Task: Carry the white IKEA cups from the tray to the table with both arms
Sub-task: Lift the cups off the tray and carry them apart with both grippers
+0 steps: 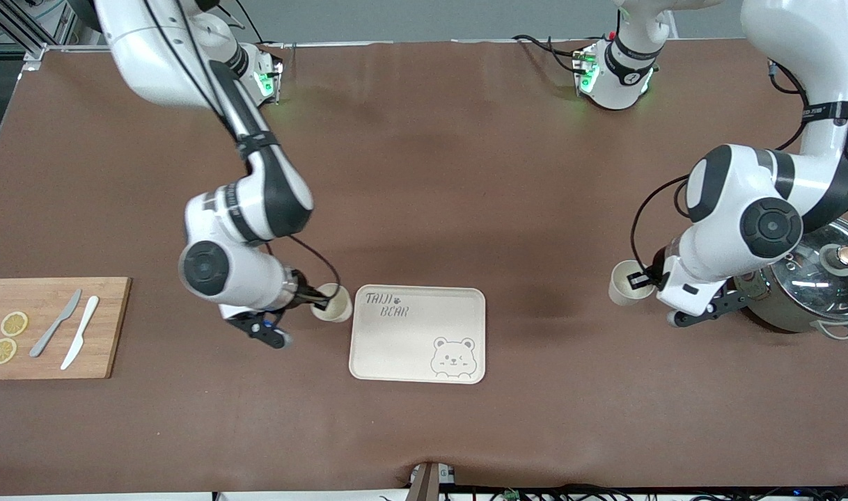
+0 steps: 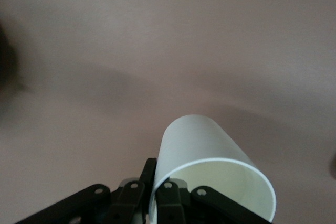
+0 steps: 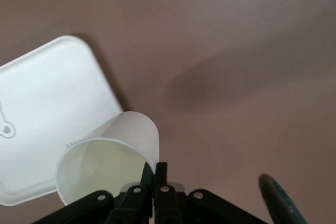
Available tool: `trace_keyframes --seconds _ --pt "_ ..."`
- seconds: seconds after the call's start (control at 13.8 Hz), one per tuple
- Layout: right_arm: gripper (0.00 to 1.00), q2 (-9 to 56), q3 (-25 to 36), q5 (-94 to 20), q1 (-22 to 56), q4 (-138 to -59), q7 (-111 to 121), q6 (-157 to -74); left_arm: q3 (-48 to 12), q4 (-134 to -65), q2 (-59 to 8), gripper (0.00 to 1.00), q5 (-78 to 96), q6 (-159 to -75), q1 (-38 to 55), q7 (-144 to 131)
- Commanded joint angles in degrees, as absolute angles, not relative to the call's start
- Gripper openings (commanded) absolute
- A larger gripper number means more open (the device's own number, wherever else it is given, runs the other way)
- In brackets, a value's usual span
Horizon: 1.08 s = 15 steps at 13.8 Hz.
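Observation:
One white cup (image 1: 335, 305) is just off the bear tray's (image 1: 410, 348) corner, toward the right arm's end of the table. My right gripper (image 1: 322, 300) is shut on its rim wall. In the right wrist view the two fingers pinch the cup (image 3: 113, 153) wall, one inside and one outside, gripper (image 3: 161, 169), with the tray (image 3: 47, 103) beside it. A second white cup (image 1: 624, 282) is next to the lidded pot (image 1: 807, 289); my left gripper (image 1: 640, 280) is shut on its wall. The left wrist view shows that cup (image 2: 202, 150) clamped by the gripper (image 2: 157, 176).
A wooden cutting board (image 1: 107, 327) lies toward the right arm's end, carrying a grey knife (image 1: 56, 323), a white knife (image 1: 80, 332) and two lemon slices (image 1: 13, 323). The steel pot with its glass lid sits close under the left arm's wrist.

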State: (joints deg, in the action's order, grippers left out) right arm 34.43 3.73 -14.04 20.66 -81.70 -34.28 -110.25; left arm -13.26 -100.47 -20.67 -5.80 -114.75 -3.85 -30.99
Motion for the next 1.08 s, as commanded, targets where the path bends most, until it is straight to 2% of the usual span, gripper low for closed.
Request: trace_keyframes --seconds 0.0,0.22,0.43,0.72,0.8,0.87,0.94,1.01 --pt "0.0 25.1 2.9 -13.7 13.4 -93.7 -19.4 -110.6 -14.0 -109.0 -18.5 0.0 -6.9 -123.1 -8.9 -29.3" --pt "0.0 19.9 2.9 -5.1 9.0 -101.9 -9.8 -111.1 -13.8 -110.0 -22.8 0.0 -6.9 -128.6 -10.9 -29.2" --pt "0.0 17.2 2.9 -3.8 2.2 -108.0 -1.3 -113.3 -13.8 -110.0 -26.6 0.0 -7.0 -130.5 -13.4 -27.8" --pt "0.0 17.4 2.9 -3.8 -4.2 -116.7 10.7 -126.2 -13.8 -109.2 -29.9 0.0 -7.0 -131.0 -14.0 -26.6" --pt "0.0 17.5 2.9 -3.8 -4.9 -118.5 12.2 -129.4 -13.8 -108.7 -30.1 0.1 -7.0 -131.0 -13.8 -26.5" --pt "0.0 18.0 2.8 -3.8 -6.0 -118.8 14.0 -131.1 -13.8 -108.1 -30.5 0.5 -7.0 -131.0 -13.9 -26.0" --pt "0.0 19.1 2.8 -3.9 -7.1 -118.7 15.6 -131.5 -13.8 -107.8 -30.5 1.0 -6.9 -131.0 -13.9 -25.6" --pt "0.0 19.2 2.8 -3.9 -7.6 -118.7 16.3 -131.5 -13.9 -107.6 -30.3 1.0 -6.9 -131.0 -14.0 -25.6"
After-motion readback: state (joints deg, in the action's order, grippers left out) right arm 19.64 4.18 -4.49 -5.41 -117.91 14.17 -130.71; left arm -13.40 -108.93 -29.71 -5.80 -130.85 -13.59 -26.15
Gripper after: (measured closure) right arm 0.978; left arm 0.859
